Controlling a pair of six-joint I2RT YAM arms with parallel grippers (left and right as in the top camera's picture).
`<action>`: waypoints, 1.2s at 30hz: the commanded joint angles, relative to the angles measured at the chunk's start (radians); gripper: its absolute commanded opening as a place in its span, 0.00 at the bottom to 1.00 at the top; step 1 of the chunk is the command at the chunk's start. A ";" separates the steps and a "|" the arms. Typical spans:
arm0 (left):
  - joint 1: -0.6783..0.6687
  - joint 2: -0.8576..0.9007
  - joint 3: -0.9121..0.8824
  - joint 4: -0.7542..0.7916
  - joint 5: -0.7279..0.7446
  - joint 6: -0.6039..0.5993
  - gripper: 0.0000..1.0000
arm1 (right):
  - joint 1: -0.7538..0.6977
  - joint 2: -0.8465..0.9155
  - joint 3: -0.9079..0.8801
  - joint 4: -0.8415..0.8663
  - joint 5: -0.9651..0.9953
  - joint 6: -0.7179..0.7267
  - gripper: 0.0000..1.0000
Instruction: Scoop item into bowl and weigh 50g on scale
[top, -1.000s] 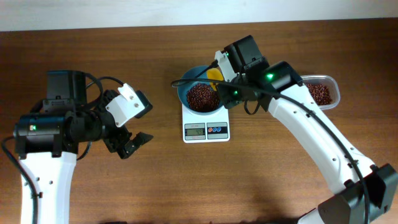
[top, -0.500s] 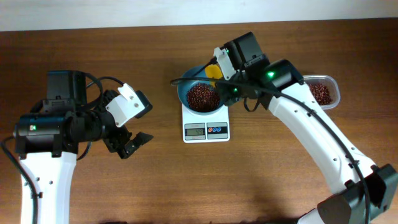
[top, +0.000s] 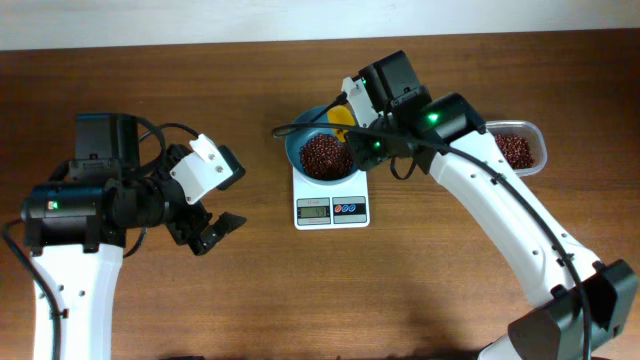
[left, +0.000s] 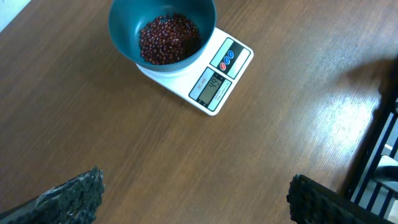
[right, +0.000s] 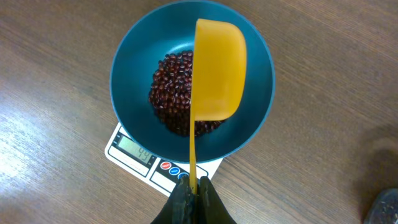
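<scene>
The scale (right: 134, 150) carries the bowl (right: 127, 59), beans (right: 169, 96) heaped inside, directly beneath the yellow scoop (right: 219, 68), whose handle the right gripper (right: 193, 188) clamps. Only the overhead view shows the clear tub (top: 543, 150); the left gripper (left: 193, 199) gapes apart.

Bright even light, sharp pics, mild glare on table (left: 339, 115)

table (left: 124, 143): brown wood grain, satin, glare patches. bowl (right: 134, 56): smooth teal, slight sheen, looks plastic. scoop (right: 217, 68): yellow plastic, smooth, matt. scale (left: 180, 87): white plastic, glossy front panel. beans (right: 171, 93): smooth, shiny skins. left gripper (left: 196, 186) fingers (left: 74, 193): black, rough-textured.
</scene>
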 joint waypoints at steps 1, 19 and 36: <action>0.005 -0.002 0.007 -0.001 0.018 0.012 0.99 | 0.006 0.002 0.014 -0.004 -0.007 -0.002 0.04; 0.005 -0.002 0.007 -0.001 0.018 0.012 0.99 | 0.018 0.024 0.014 -0.030 0.078 -0.003 0.04; 0.005 -0.002 0.007 -0.001 0.018 0.012 0.99 | 0.018 0.020 0.025 -0.014 0.021 0.009 0.04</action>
